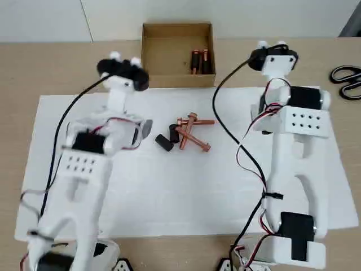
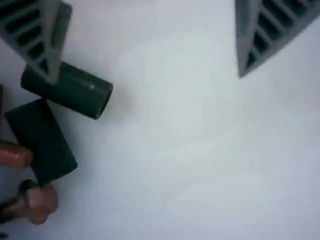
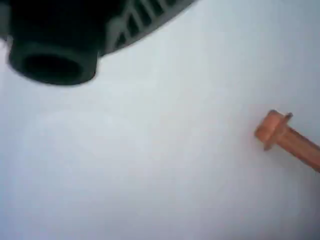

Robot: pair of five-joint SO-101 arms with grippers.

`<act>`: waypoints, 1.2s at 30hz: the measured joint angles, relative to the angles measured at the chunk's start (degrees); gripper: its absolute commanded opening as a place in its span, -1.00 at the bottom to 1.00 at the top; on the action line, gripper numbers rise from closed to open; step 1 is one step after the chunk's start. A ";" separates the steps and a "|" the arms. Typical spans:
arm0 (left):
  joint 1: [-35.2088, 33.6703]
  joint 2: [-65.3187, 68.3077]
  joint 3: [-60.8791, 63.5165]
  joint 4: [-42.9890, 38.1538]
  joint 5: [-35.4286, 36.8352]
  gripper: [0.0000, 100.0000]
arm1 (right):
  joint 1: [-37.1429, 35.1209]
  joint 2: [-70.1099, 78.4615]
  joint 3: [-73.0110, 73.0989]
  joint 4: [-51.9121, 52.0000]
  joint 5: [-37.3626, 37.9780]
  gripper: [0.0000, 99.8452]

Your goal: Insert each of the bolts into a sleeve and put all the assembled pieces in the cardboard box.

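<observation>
Black and short, the loose sleeve (image 2: 67,90) lies on the white sheet (image 2: 200,150) under 1 finger of the wide-open left end effector (image 2: 147,74), not between the 2, its long axis running nearly from finger to finger. The right end effector (image 3: 95,27) clamps a second sleeve (image 3: 50,60); a copper bolt (image 3: 287,140) lies well off to its side.

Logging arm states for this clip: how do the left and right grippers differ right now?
The left gripper is open and empty; the right gripper is shut on a black sleeve. Two loose sleeves lie close by the left gripper; one bolt lies apart from the right gripper. Both hang over white paper.
</observation>
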 measured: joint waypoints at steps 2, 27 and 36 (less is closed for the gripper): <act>2.20 6.77 -6.68 2.02 -2.90 -0.55 | 1.67 0.00 0.00 0.18 0.00 -0.99; 16.09 51.25 -55.56 27.25 -40.88 -0.55 | 16.00 -0.18 0.00 1.67 2.02 -0.99; 20.13 55.21 -58.55 27.25 -41.32 -0.56 | 20.04 -0.26 0.00 1.67 3.43 -0.99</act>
